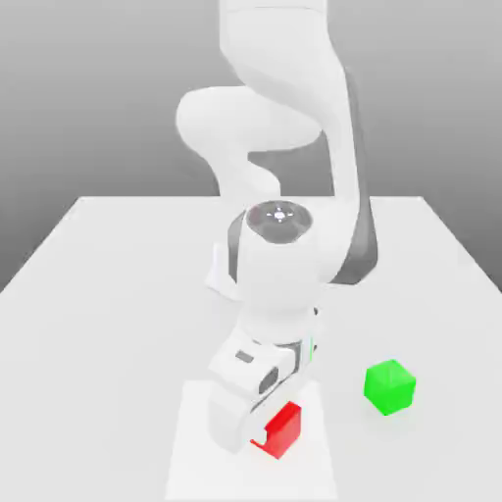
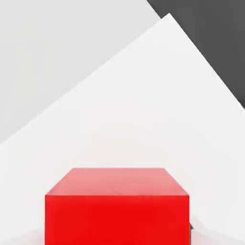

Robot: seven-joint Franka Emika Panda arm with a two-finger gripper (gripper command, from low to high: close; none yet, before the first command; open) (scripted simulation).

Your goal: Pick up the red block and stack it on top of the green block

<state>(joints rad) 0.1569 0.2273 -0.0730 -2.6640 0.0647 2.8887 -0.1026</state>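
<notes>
A plain grey room backdrop (image 1: 88,98) was seen across the upper part of the exterior view, paler along the top and darker lower down. Below it a broad, pale grey table (image 1: 98,324) was spread, smooth and unmarked, its far edge drawn straight across and its sides widened toward 8 and 4 o'clock. The white arm (image 1: 279,265), trimmed with dark grey, was hung from 12 o'clock, bent at its joints and brought down over the table toward 6 o'clock. At 6 o'clock a flat white panel (image 1: 196,471), brighter than the surface around it, was laid out; in the hand view a dark area was bordered by one of its straight edges. Over the panel the gripper (image 1: 277,422) was angled, its fingers closed on opposite sides of the red block (image 1: 284,431), which was held between them. The red block was placed near 6 o'clock in the exterior view, over the panel; whether its underside was touched by the panel could not be told. The green block (image 1: 390,387), similar in size, was set on the bare table between 4 and 5 o'clock, apart from the panel and at about 2 o'clock from the red block, with a faint green tint cast beside it.
</notes>
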